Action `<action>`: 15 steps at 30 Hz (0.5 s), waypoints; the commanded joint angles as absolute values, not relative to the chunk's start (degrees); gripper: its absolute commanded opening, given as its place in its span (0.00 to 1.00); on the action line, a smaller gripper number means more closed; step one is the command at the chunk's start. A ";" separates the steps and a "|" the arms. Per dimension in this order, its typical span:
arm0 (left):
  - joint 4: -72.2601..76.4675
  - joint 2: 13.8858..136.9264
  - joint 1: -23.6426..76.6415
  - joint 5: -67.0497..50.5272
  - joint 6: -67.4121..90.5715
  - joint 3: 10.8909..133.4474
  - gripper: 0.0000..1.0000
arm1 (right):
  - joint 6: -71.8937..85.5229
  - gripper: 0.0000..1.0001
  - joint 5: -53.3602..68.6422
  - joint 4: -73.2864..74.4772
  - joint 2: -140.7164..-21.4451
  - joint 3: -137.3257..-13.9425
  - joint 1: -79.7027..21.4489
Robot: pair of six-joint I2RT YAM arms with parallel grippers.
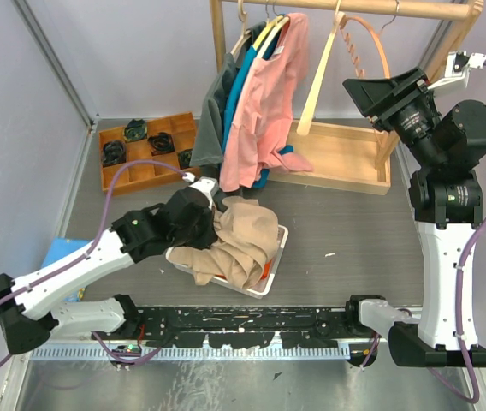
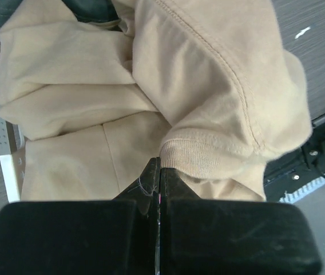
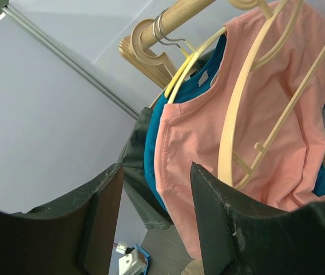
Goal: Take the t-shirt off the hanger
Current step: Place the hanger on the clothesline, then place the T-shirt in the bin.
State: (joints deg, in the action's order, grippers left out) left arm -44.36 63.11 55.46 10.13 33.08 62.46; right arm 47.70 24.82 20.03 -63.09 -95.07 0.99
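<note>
A pink t-shirt (image 1: 264,103) (image 3: 197,149) hangs on a yellow hanger (image 3: 179,74) from the wooden rail (image 1: 354,7), in front of a teal shirt (image 3: 151,149) and a dark grey one (image 3: 134,166). An empty cream hanger (image 1: 316,86) (image 3: 237,114) hangs just to its right. My right gripper (image 1: 358,90) (image 3: 155,169) is raised beside the rack, open and empty, facing the pink t-shirt. A beige t-shirt (image 1: 243,240) (image 2: 94,114) lies crumpled in a white tray (image 1: 275,257). My left gripper (image 1: 213,210) (image 2: 158,163) is shut, its tips against the beige ribbed collar.
The rack's wooden base tray (image 1: 346,158) sits at the back right, with an orange hanger (image 1: 371,43) above it. A compartmented wooden box (image 1: 140,154) holding dark items stands at the back left. A blue object (image 1: 59,253) lies by the left wall.
</note>
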 commanded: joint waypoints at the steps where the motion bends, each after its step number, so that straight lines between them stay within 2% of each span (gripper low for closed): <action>1: -44.80 67.22 56.69 13.77 33.26 62.09 0.00 | 47.28 0.56 25.84 17.88 -61.41 -95.49 1.19; 15: -39.92 80.93 60.21 13.35 33.60 60.99 0.00 | 45.71 0.56 25.75 21.24 -60.78 -97.47 1.23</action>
